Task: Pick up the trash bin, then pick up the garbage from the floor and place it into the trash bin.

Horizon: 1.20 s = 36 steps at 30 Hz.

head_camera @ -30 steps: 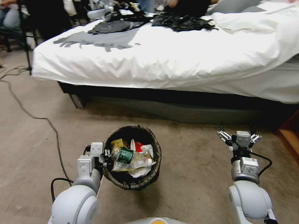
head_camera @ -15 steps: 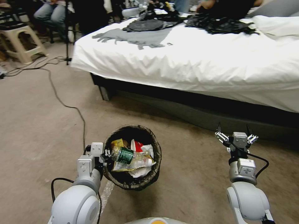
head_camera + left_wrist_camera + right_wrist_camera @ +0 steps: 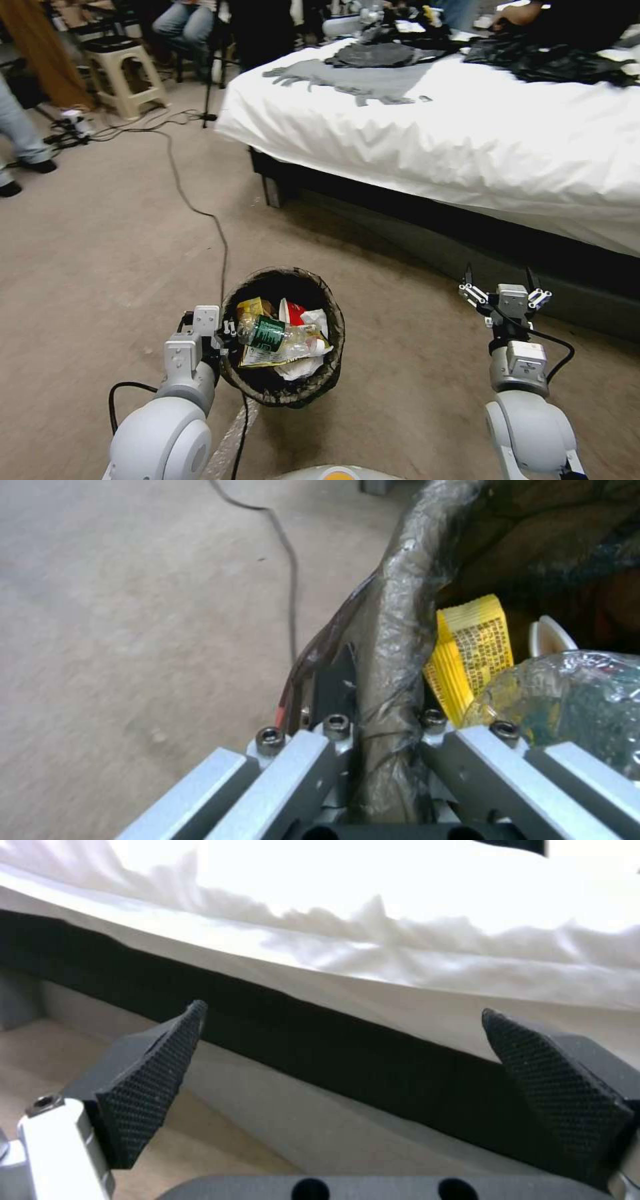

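The trash bin point(image 3: 335, 331), its dark bag folded over the rim, hangs just above the carpet in front of me. My left gripper point(image 3: 224, 331) is shut on its near-left rim; in the left wrist view the fingers point(image 3: 313, 760) clamp the bag-covered rim point(image 3: 400, 630). Garbage point(image 3: 283, 337) lies inside: a clear bottle with a green label point(image 3: 573, 695), a yellow wrapper point(image 3: 470, 645), a red-and-white cup and white paper. My right gripper point(image 3: 501, 285) stands open and empty at the right, facing the bed base, its black pads point(image 3: 150, 1075) wide apart.
A bed point(image 3: 467, 133) with a white sheet and dark clothes fills the upper right, its dark base close to my right gripper. A black cable point(image 3: 200, 213) runs over the carpet toward the bin. A beige stool point(image 3: 123, 77) and people's legs stand at the far left.
The whole head view has swung to the left, so the bed sits farther right and the stool has come into sight. Both grippers and the bin hold their places before me.
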Available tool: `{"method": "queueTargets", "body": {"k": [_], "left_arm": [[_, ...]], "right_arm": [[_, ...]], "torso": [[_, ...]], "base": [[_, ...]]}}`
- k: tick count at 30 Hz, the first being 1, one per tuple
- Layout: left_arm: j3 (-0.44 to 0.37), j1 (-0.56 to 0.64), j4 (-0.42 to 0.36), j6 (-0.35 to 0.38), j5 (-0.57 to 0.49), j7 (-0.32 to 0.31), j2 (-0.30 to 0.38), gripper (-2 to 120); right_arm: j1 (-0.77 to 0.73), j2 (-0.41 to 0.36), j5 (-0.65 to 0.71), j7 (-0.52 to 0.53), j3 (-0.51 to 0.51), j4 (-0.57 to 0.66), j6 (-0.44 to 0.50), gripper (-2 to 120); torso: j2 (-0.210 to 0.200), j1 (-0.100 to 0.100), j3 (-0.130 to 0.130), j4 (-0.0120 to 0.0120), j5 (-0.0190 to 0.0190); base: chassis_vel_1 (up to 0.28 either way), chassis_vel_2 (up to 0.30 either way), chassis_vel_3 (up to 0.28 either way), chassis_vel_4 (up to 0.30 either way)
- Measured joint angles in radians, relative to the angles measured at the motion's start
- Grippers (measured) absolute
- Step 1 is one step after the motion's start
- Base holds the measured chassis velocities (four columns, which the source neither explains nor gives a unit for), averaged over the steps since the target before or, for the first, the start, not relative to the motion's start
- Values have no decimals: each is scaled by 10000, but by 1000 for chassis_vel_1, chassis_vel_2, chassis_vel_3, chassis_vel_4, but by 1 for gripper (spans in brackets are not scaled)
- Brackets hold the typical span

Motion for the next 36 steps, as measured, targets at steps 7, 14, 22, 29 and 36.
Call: {"method": "queueTargets", "body": {"k": [7,14,22,29,36], "left_arm": [[-6,6,1,6,89,92,-7,0],[-30,-17,52,10,160,242,0,0],[-46,-23,70,11,155,244,12,0],[-56,-67,70,11,147,220,10,0],[-68,-79,67,11,148,156,-27,0]], "right_arm": [[19,20,-52,-11,-19,-55,11,100],[44,-5,-86,-56,-2,-97,49,100],[57,-14,-103,-83,-34,-124,62,100],[177,-172,-53,-125,-46,-138,14,100],[282,-353,89,-148,8,-106,-70,100]], "torso": [[0,0,0,0,0],[0,-1,0,0,0],[0,0,0,0,0],[0,0,0,0,0],[0,-1,0,0,0]], "base": [[94,94,112,97],[91,92,91,92],[90,106,91,88],[85,88,90,95],[96,83,90,90]]}}
